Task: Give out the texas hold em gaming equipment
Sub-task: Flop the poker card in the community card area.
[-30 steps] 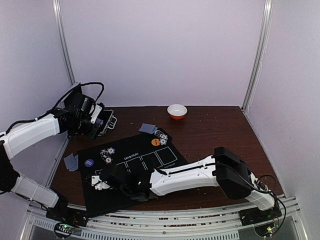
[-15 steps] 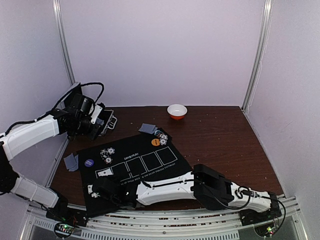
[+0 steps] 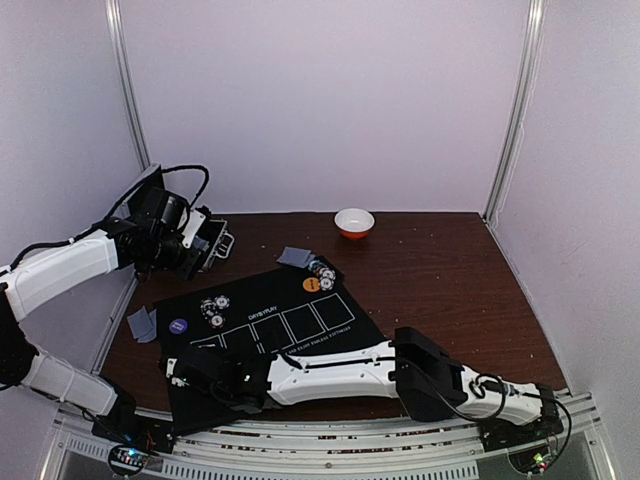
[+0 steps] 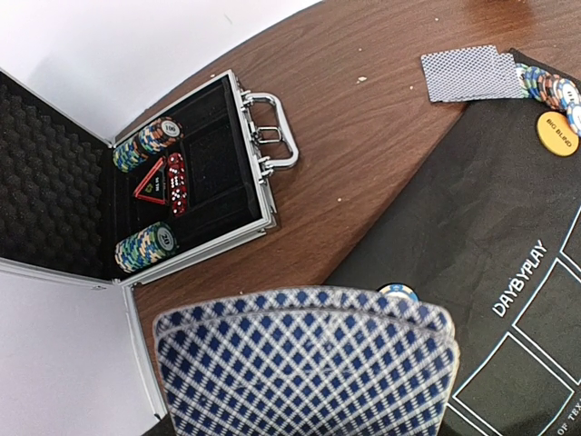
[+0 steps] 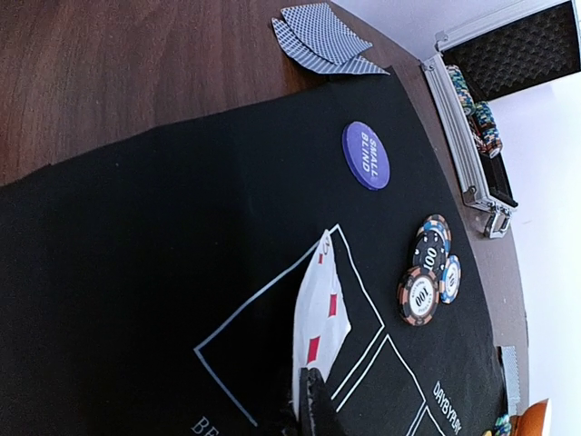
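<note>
A brown wooden surface (image 3: 440,270) between white walls (image 3: 320,100) carries a black mat (image 3: 290,290). The left claw (image 3: 190,252) grips a card fan (image 4: 304,363) above the mat's edge. The right claw (image 5: 310,404), almost closed, seems to pinch a red-pip card (image 5: 320,309) in the mat's end box.

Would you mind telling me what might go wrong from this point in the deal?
The face-up card in the right gripper overlaps the first box's outline on the mat, so it may land crooked. The right arm stretches low across the mat; pulling back might drag it or nudge the striped chips.
</note>
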